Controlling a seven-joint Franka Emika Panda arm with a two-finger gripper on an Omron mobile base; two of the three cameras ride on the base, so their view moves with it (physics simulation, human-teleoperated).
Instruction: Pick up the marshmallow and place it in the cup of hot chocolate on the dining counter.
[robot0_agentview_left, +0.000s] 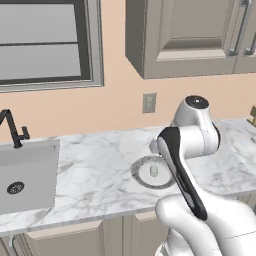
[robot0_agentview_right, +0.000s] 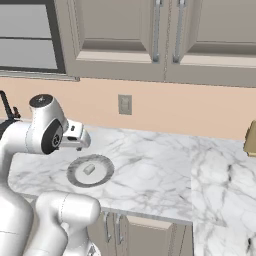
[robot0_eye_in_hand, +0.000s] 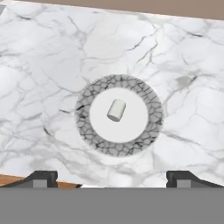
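The place is a home kitchen, rendered rather than filmed. A white, grey-veined marble counter (robot0_agentview_left: 100, 170) runs along a peach-coloured wall, with a sunken sink (robot0_agentview_left: 25, 177) and a dark faucet (robot0_agentview_left: 14, 131) at its left end. Pale grey panelled wall cabinets (robot0_agentview_right: 165, 40) with slim metal handles hang above, and matching base cabinets (robot0_agentview_left: 75, 237) sit beneath the counter. A window (robot0_agentview_left: 45, 42) with a grey frame is set over the sink, and an outlet plate (robot0_agentview_right: 125, 104) is fixed to the wall. A round grey plate (robot0_eye_in_hand: 151, 127) lies on the marble.
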